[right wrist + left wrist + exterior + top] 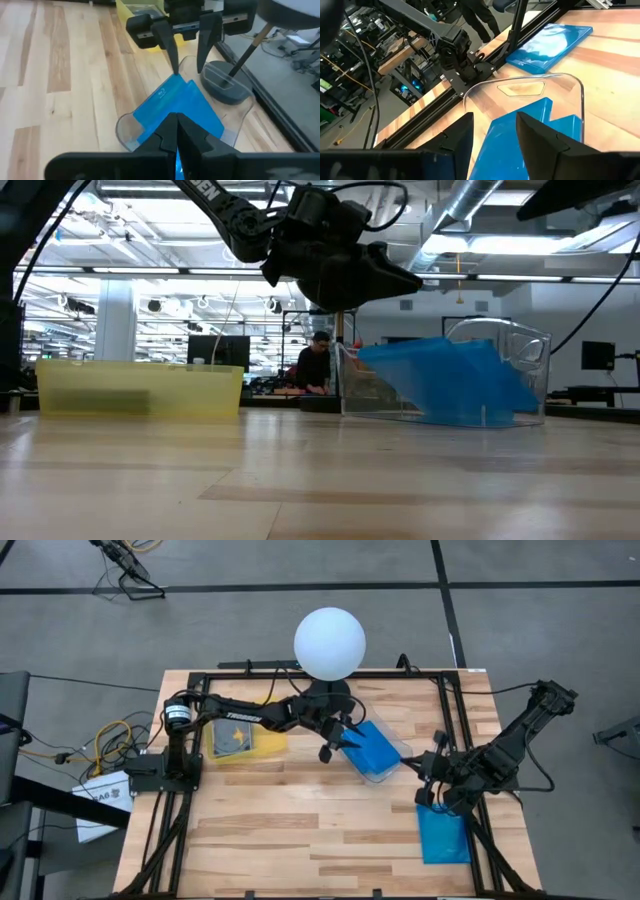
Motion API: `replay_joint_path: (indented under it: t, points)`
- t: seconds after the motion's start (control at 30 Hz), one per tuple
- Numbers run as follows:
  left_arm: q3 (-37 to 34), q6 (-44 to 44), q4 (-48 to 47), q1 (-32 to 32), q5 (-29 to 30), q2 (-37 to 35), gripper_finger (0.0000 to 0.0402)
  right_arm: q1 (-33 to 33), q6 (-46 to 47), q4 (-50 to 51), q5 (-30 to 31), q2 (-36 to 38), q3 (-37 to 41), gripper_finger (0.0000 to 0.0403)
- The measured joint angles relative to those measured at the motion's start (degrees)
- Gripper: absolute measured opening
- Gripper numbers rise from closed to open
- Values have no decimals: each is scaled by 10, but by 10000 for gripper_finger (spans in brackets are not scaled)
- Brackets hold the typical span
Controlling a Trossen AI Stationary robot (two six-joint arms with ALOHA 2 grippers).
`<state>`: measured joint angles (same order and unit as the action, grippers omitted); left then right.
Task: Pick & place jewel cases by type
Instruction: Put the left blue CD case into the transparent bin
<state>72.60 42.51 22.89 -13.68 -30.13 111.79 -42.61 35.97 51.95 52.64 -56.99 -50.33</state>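
Blue jewel cases (pixel 372 752) lean tilted in the clear plastic tray (pixel 505 345) at the table's middle. My left gripper (pixel 187 71) hangs open just above them, its fingers (pixel 468 125) standing over the raised upper edge of one case (pixel 167 92). A dark case (pixel 235 740) lies in the yellow tray (pixel 262 745) at the far left. Another blue case (pixel 443 835) lies flat on the table at the near right. My right gripper (pixel 432 798) is shut and empty, hovering beyond that case's far end. My left gripper comes slanting down from the table's left, and one fingertip (pixel 175 70) stands right at the top edge (pixel 172 79) of a leaning blue case. Whether it touches, I cannot tell. Nothing is between the fingers.
A white globe (pixel 330 642) on a stand with a dark round base (pixel 225 82) rises just behind the clear tray. Black frame rails (pixel 300 675) run along the table's edges. Bare wood lies across the near half of the table (pixel 300 840).
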Motion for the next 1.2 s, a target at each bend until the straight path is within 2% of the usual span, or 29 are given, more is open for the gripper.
replay_joint_path:
  t: [0.2,0.3,0.43,0.6,0.77,0.93,1.07,1.2]
  points:
    - [0,-53,6,10,36,0,128,4,38,-21,-13,0,0,0]
    - [-1,-102,-2,22,80,-8,124,25,68,-26,-28,0,0,0]
    - [-1,-146,-32,45,152,-45,116,73,50,-33,-82,-6,0,0]
    - [0,-189,-124,69,250,-93,104,117,41,-32,-144,-6,0,0]
    - [1,-238,-194,91,336,-111,98,133,22,-39,-149,-10,0,0]
    - [47,-270,-327,117,404,-110,97,162,-54,-112,-165,-70,-1,6]
    - [83,-310,-432,142,450,-112,97,191,-79,-98,-193,-141,-12,34]
    - [105,-336,-503,158,457,-127,97,213,-71,-72,-201,-181,-33,75]
